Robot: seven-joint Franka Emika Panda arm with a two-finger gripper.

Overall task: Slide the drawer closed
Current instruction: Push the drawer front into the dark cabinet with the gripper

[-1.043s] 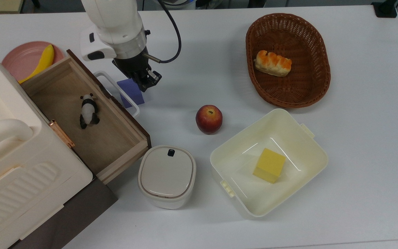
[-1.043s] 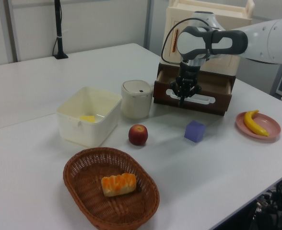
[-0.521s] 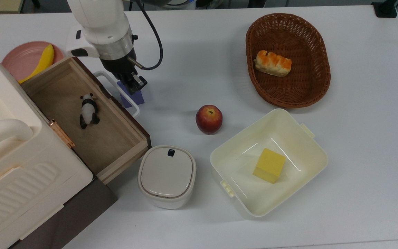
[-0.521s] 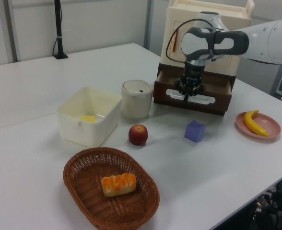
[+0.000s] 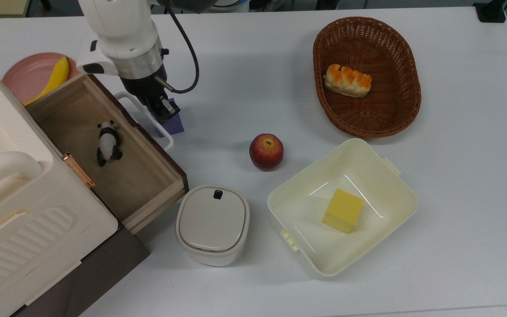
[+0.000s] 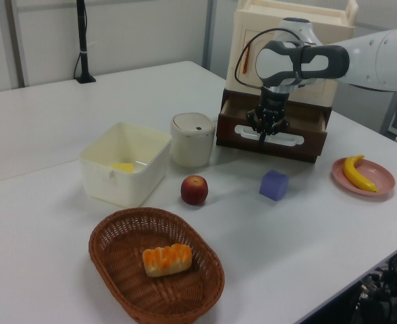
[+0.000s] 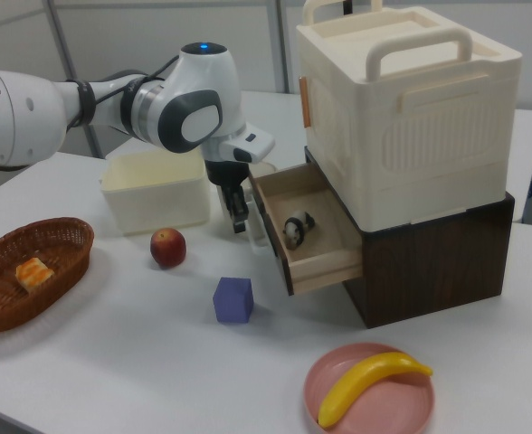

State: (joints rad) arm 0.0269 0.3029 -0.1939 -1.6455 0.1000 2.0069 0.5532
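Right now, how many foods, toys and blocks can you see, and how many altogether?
Foods: 3 - apple, banana, bread
Toys: 1 - panda in the drawer
Blocks: 2 - purple, yellow
Total: 6

Black-and-white panda (image 5: 108,143) – purple cube (image 7: 233,300) – pink plate (image 7: 369,395)

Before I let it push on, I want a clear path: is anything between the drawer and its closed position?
Nothing visible blocks it. The panda lies wholly inside the drawer, and the gripper is at the handle.
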